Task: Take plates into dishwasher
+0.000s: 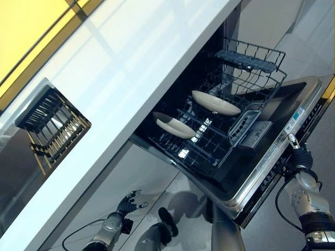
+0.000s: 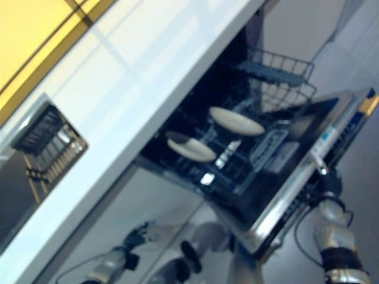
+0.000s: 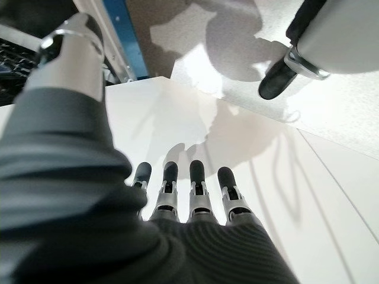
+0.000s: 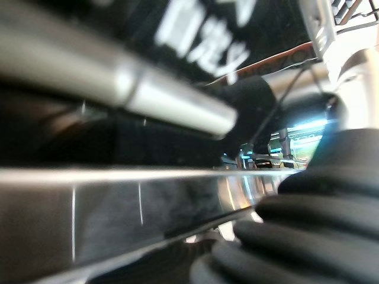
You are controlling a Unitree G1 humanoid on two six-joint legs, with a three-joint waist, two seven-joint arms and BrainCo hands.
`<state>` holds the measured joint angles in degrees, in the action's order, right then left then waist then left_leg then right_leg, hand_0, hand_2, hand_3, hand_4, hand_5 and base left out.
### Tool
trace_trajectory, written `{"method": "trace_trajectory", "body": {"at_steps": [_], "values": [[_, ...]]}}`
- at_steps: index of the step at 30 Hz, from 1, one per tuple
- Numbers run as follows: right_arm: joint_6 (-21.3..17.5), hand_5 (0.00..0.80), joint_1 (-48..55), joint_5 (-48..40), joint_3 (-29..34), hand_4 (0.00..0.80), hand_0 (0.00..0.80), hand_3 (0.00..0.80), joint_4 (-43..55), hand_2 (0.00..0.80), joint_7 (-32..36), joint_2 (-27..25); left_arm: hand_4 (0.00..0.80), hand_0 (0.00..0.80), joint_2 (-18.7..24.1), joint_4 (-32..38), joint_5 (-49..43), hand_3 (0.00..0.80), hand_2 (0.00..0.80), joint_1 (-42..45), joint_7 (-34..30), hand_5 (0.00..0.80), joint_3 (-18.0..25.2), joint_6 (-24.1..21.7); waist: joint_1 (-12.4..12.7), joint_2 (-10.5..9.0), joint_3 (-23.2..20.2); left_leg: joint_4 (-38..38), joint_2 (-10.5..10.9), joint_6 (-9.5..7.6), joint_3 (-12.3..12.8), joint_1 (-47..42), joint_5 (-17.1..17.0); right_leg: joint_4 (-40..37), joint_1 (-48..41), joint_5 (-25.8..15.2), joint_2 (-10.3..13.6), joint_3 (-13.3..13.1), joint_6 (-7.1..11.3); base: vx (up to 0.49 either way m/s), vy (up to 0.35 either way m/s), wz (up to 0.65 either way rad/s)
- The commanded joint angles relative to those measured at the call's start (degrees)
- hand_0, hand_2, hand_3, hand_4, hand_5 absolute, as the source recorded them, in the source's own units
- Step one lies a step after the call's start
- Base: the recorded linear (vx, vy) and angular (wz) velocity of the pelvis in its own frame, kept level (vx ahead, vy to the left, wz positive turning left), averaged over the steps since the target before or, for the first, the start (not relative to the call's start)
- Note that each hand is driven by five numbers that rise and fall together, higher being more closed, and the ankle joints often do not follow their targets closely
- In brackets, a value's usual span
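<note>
Two plates (image 1: pixel 215 102) already sit in the rack (image 1: pixel 230 123). They look hard, slippery and breakable; hold them by the rim. Your left hand (image 3: pixel 189 195) has straight, empty fingers; you cannot tell about your right hand (image 1: pixel 299 157) at the door (image 1: pixel 282 151).

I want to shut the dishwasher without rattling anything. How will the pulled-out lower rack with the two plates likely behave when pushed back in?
The rack is open wire, so it probably stays stiff and moves easily. The two plates lean tilted between the tines rather than lying flat, so a hard shove could make them tip or clink. They look like ceramic, likely fragile; push gently.
</note>
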<state>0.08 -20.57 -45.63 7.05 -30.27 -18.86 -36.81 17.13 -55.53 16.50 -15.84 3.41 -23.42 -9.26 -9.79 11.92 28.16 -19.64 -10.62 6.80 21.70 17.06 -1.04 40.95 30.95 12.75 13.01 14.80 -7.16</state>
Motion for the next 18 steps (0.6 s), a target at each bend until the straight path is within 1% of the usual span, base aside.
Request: {"method": "trace_trajectory", "body": {"at_steps": [1,4,5,7,8,9,10,13,14,15,16,17,18], "values": [[-0.3,0.000,-7.6,3.7,-8.3,0.000,0.000,0.000,6.2,0.000,5.8,3.8,0.000,0.000,0.4,2.6,-1.5,0.000,0.000,2.2,1.3,0.000,2.4,0.1,3.8,-0.26,0.1,-3.2,-0.7,-0.57,-1.1,2.9,-1.4,1.3,-7.5,2.9,5.8,-3.7,8.85,0.119,0.089,-0.10],[0.3,0.000,-7.6,4.0,-8.5,0.000,0.000,0.000,6.3,0.000,5.4,3.9,0.000,0.000,0.1,2.4,-1.7,0.000,0.000,2.6,1.1,0.000,2.7,0.5,4.2,-0.31,-0.2,-4.7,-0.5,-0.84,-1.4,2.4,-0.3,1.9,-8.6,3.2,7.0,-3.8,8.99,0.120,0.089,-0.08],[0.6,0.000,-7.4,3.9,-8.6,0.000,0.000,0.000,6.4,0.000,5.4,3.9,0.000,0.000,-0.1,2.3,-1.8,0.000,0.000,3.0,1.0,0.000,2.7,0.8,4.4,-0.38,-0.4,-5.5,-0.5,-1.03,-1.6,2.0,0.5,2.3,-9.2,3.3,7.7,-3.9,9.06,0.136,0.089,0.02],[0.8,0.000,-7.2,4.1,-8.5,0.000,0.000,0.000,6.4,0.000,5.8,3.8,0.000,0.000,-0.2,2.3,-1.6,0.000,0.000,3.3,1.0,0.000,2.7,0.9,4.5,-0.41,-0.5,-6.3,-0.4,-1.20,-1.8,1.7,1.2,2.6,-9.8,3.4,8.2,-4.0,9.15,0.143,0.088,0.05],[1.2,0.000,-6.9,4.5,-8.4,0.000,0.000,0.000,6.6,0.000,5.6,3.9,0.000,0.000,-0.2,2.2,-1.9,0.000,0.000,3.7,0.8,0.000,2.9,1.4,4.8,-0.52,-0.7,-7.2,-0.4,-1.44,-1.9,1.3,2.3,2.7,-10.6,3.5,8.9,-4.1,9.35,0.099,0.053,0.07],[1.2,0.000,-6.9,4.5,-8.4,0.000,0.000,0.000,6.6,0.000,5.6,3.9,0.000,0.000,-0.2,2.2,-1.9,0.000,0.000,3.7,0.8,0.000,2.9,1.4,4.8,-0.52,-0.7,-7.2,-0.4,-1.44,-1.9,1.3,2.3,2.7,-10.6,3.5,8.9,-4.1,9.35,0.176,0.091,0.09],[1.4,0.000,-6.7,4.3,-8.4,0.000,0.000,0.000,6.6,0.000,5.8,4.0,0.000,0.000,-0.3,2.0,-2.1,0.000,0.000,4.2,0.7,0.000,3.0,1.8,5.1,-0.65,-0.9,-8.0,-0.4,-1.48,-2.1,0.9,3.1,2.7,-11.6,3.4,9.6,-4.0,9.61,0.116,0.058,0.12],[1.6,0.000,-6.6,4.3,-8.5,0.000,0.000,0.000,6.5,0.000,6.0,4.2,0.000,0.000,-0.4,1.9,-2.4,0.000,0.000,4.8,0.5,0.000,3.3,2.7,5.6,-0.80,-0.9,-8.8,-0.2,-1.67,-2.2,0.2,3.8,2.6,-12.9,3.1,10.4,-3.8,9.99,0.121,0.079,0.21],[1.7,0.000,-6.7,4.3,-8.6,0.000,0.000,0.000,6.6,0.000,6.0,4.3,0.000,0.000,-0.4,1.8,-2.7,0.000,0.000,5.0,0.4,0.000,3.4,2.8,5.8,-0.49,-1.0,-7.8,-0.5,-2.56,-1.4,0.2,2.4,1.5,-12.8,1.3,10.4,-3.0,9.43,0.120,0.065,0.00],[2.0,0.000,-6.5,4.3,-8.7,0.000,0.000,0.000,6.9,0.000,5.8,4.4,0.000,0.000,-0.5,1.7,-2.9,0.000,0.000,5.3,0.2,0.000,3.5,3.1,5.9,-0.81,-1.1,-8.7,-0.1,-1.76,-2.2,-0.5,4.0,1.9,-13.7,2.5,10.8,-3.6,10.16,0.113,0.060,-0.01],[1.8,0.000,-6.4,4.3,-8.8,0.000,0.000,0.000,6.8,0.000,5.9,4.5,0.000,0.000,-0.5,1.5,-3.1,0.000,0.000,5.5,0.0,0.000,3.6,3.2,6.1,-0.86,-1.1,-8.8,0.0,-1.84,-2.3,-0.7,4.1,1.6,-14.1,2.2,11.0,-3.6,10.24,0.106,0.055,0.10],[1.8,0.000,-6.5,4.3,-8.8,0.000,0.000,0.000,6.8,0.000,6.0,4.6,0.000,0.000,-0.5,1.4,-3.2,0.000,0.000,5.6,0.1,0.000,3.6,3.1,6.2,-0.64,-1.1,-8.0,-0.3,-2.67,-1.5,-0.6,2.8,0.8,-14.0,0.6,11.0,-2.9,9.70,0.032,0.064,0.25],[1.8,0.000,-6.6,4.4,-8.7,0.000,0.000,0.000,6.6,0.000,6.1,4.7,0.000,0.000,-0.5,1.2,-3.4,0.000,0.000,6.0,0.1,0.000,3.5,3.1,6.3,-0.73,-1.1,-8.0,-0.2,-2.66,-1.7,-0.8,2.9,0.5,-14.3,0.2,11.2,-3.0,9.85,0.031,0.065,0.25]]}}
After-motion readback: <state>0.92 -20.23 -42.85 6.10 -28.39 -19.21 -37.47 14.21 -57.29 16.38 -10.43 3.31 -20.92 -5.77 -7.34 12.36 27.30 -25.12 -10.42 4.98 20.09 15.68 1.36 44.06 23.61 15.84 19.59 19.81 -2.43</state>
